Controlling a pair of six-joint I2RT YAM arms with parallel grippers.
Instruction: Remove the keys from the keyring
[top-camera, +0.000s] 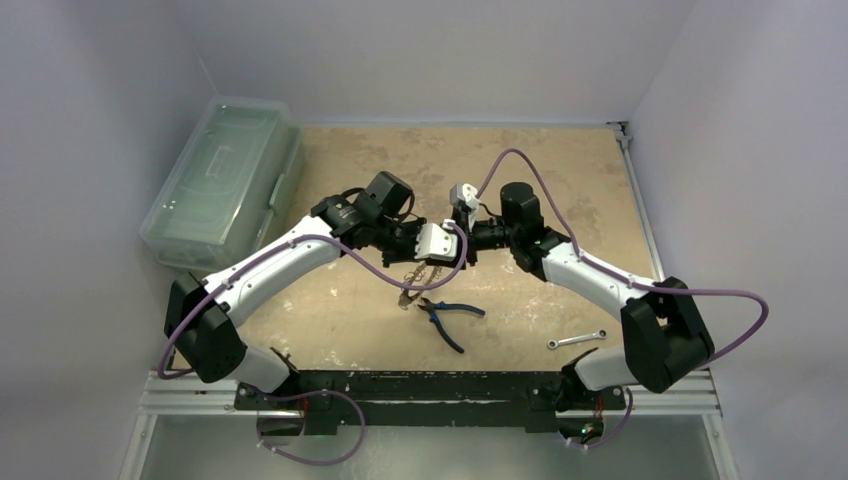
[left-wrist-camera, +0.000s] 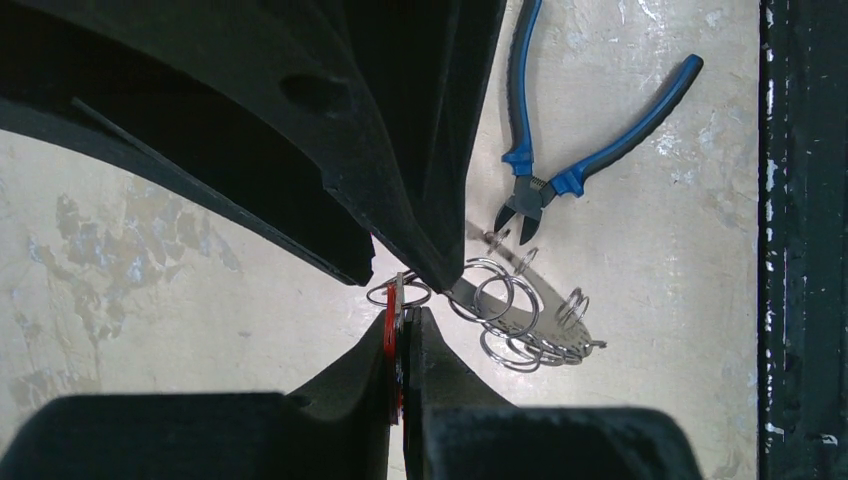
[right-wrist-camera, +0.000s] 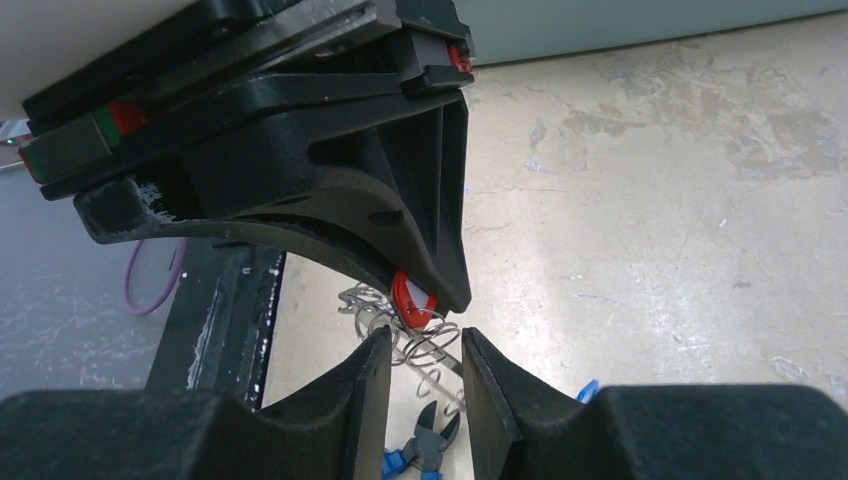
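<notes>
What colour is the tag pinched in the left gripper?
Red. The tag in the left gripper shows best in the right wrist view.

Pale grey walls (top-camera: 420, 50) enclose a worn beige tabletop (top-camera: 560, 170) — clear plastic bin (top-camera: 225, 175) at left.

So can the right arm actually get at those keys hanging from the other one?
Probably yes. The right gripper is open right beside the keys, which dangle by a red tag pinched in the left gripper. Nothing seems to be between them.
</notes>
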